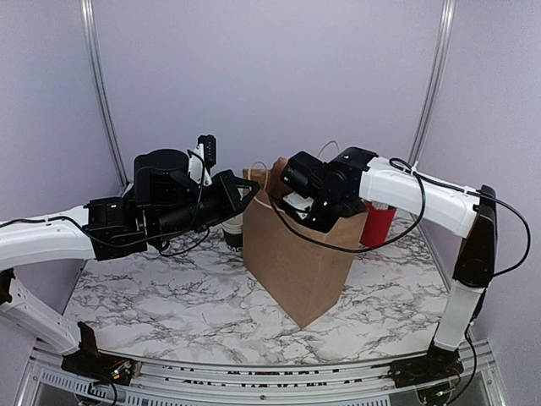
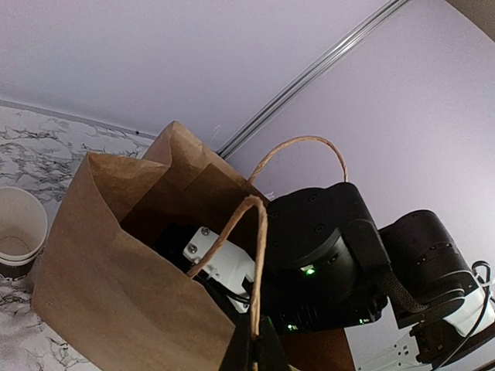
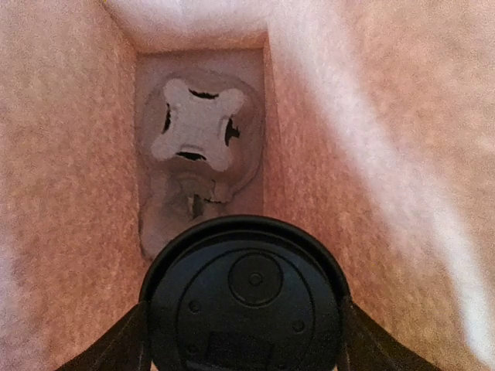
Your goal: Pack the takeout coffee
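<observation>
The takeout coffee shows only as its round black lid (image 3: 247, 297) in the right wrist view, inside the brown paper bag (image 1: 296, 262). My right gripper (image 3: 244, 340) is opening around the cup, with one finger on each side of the lid, above the bag's floor. In the top view the right wrist (image 1: 325, 193) reaches down into the bag's open mouth, and its fingers and the cup are hidden. My left gripper (image 2: 253, 352) is shut on the bag's near paper handle (image 2: 259, 255) and holds it up. It also shows in the top view (image 1: 249, 188) at the bag's left top edge.
A pale moulded pulp holder (image 3: 197, 135) lies on the bag's floor. A lidless cup, white inside, (image 2: 17, 228) stands on the marble table left of the bag. A red cylinder (image 1: 378, 224) stands behind the bag on the right. The bag's second handle (image 2: 302, 151) arches free.
</observation>
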